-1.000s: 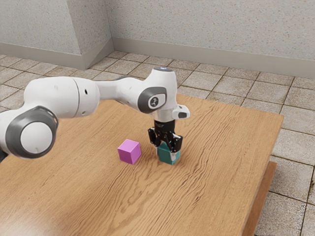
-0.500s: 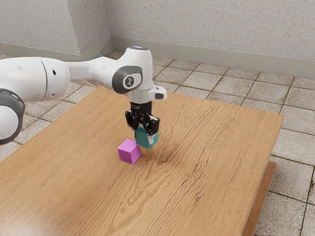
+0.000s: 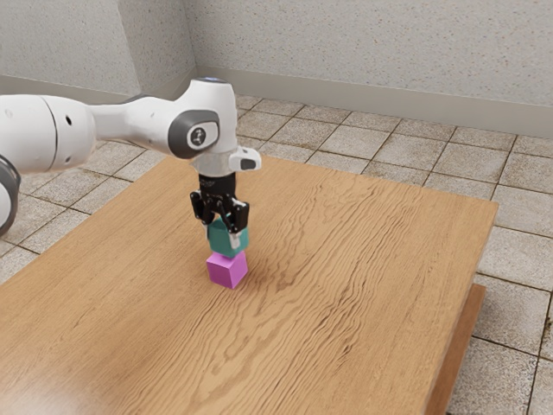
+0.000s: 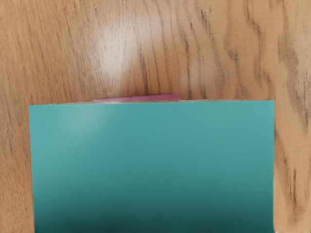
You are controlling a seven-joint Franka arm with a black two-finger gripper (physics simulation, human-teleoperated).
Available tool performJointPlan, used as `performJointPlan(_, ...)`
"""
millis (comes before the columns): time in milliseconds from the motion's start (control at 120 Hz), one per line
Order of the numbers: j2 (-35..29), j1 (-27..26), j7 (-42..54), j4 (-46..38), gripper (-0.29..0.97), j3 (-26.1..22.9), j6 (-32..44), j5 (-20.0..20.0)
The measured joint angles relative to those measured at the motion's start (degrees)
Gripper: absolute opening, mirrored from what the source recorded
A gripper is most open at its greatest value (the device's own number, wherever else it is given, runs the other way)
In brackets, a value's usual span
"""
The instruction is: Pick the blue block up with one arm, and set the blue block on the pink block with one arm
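Note:
My gripper (image 3: 224,233) is shut on the teal-blue block (image 3: 229,242), its black fingers on two sides of it. In the exterior view the block sits directly over the pink block (image 3: 227,269), right on it or a hair above; I cannot tell whether they touch. The pink block stands on the wooden table (image 3: 346,285). In the wrist view the teal-blue block (image 4: 151,167) is a large face just under my hand, and a thin sliver of the pink block (image 4: 138,98) peeks out past its edge.
The table's far-side edge in the exterior view's right (image 3: 454,346) drops to a tiled floor (image 3: 510,173). A grey wall runs along the back.
My arm has carried the teal-blue block toward the exterior view's left, from beside the pink block to directly above it, and holds it there, right on the pink block or a hair above.

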Motion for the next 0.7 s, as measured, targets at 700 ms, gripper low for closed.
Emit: performJointPlan(700,-0.9,4.23,2.62,-3.71,0.44,-3.28,0.52,-0.02)
